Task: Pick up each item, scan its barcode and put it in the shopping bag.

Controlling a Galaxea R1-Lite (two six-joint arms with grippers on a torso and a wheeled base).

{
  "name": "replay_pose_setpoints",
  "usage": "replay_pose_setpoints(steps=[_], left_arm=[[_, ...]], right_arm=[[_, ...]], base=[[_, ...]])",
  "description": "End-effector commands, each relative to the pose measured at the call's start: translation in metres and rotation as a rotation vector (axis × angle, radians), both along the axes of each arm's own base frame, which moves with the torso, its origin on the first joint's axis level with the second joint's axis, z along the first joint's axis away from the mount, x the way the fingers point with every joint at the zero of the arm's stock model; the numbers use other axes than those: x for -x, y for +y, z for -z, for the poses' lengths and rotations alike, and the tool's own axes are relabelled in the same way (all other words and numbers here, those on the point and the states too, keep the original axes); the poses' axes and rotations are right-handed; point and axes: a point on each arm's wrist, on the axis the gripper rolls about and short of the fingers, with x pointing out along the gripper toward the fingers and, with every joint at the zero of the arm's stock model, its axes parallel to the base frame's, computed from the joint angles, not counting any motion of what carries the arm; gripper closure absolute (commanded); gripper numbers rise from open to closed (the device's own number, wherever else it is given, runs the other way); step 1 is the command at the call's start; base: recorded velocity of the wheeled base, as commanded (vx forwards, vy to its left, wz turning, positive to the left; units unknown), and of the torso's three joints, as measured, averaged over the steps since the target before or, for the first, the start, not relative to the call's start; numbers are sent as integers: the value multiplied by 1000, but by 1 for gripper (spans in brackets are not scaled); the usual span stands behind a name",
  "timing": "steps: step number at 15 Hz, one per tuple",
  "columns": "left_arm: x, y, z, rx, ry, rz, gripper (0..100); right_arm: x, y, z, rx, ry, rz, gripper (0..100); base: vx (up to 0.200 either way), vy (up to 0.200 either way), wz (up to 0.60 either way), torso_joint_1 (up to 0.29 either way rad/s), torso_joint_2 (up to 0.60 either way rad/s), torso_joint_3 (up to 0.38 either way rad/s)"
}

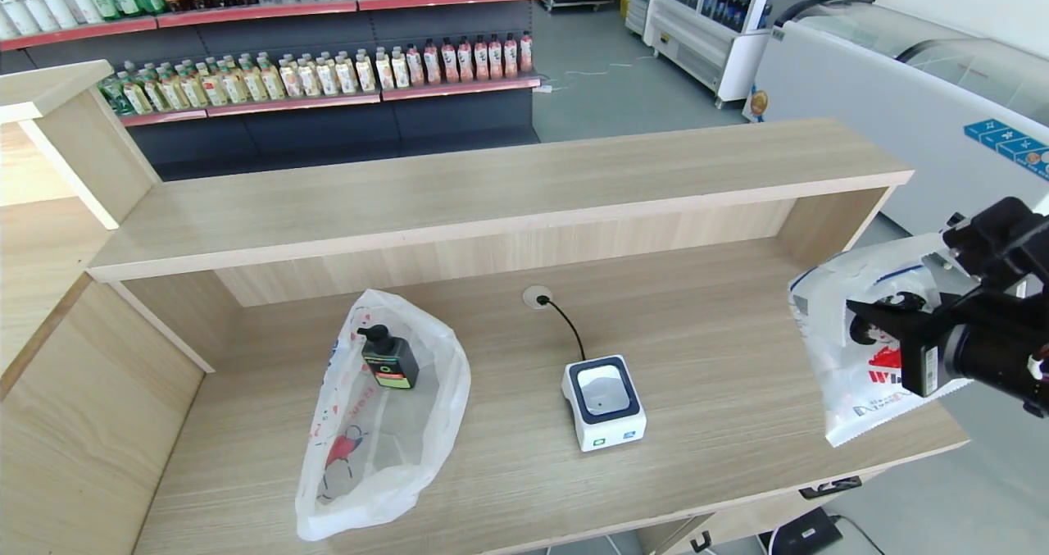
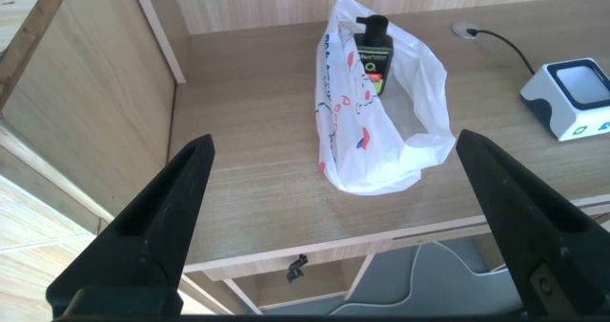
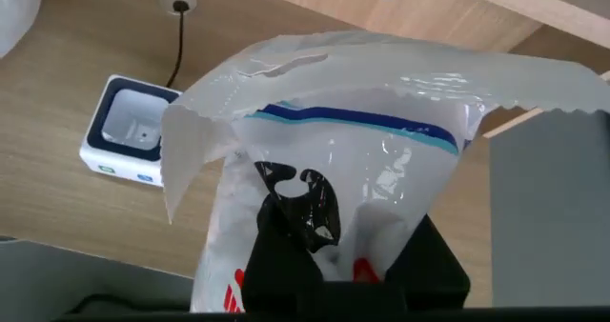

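Note:
A white translucent shopping bag point(image 1: 373, 448) point(image 2: 391, 136) stands open on the left part of the counter. A dark pump bottle point(image 1: 389, 360) point(image 2: 373, 53) rests at the bag's far end. The white barcode scanner point(image 1: 604, 402) point(image 3: 127, 130) point(image 2: 570, 91) stands mid-counter, window facing up. At the counter's right end my right gripper point(image 1: 870, 319) point(image 3: 297, 219) is shut on a white plastic packet point(image 1: 860, 358) point(image 3: 372, 160) with a blue stripe and red print, held in the air to the right of the scanner. My left gripper point(image 2: 334, 255) hangs open off the counter's front left, nothing between its fingers.
The scanner's black cable point(image 1: 567, 322) runs to a grommet hole point(image 1: 538, 296) near the back wall. A raised shelf point(image 1: 492, 186) borders the counter at the back and a side panel point(image 1: 98, 424) closes its left. Bare wood lies between bag, scanner and the right edge.

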Motion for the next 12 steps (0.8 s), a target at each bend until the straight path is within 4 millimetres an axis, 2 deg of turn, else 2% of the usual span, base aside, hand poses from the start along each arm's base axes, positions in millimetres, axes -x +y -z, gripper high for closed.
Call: replay_pose_setpoints(steps=[1, 12], left_arm=[[0, 0, 0, 0, 0, 0, 0], [0, 0, 0, 0, 0, -2, 0]], right_arm=[[-7, -1, 7, -4, 38, 13, 100], [-6, 1, 12, -17, 50, -67, 100]], base=[[0, 0, 0, 0, 0, 0], [0, 0, 0, 0, 0, 0]])
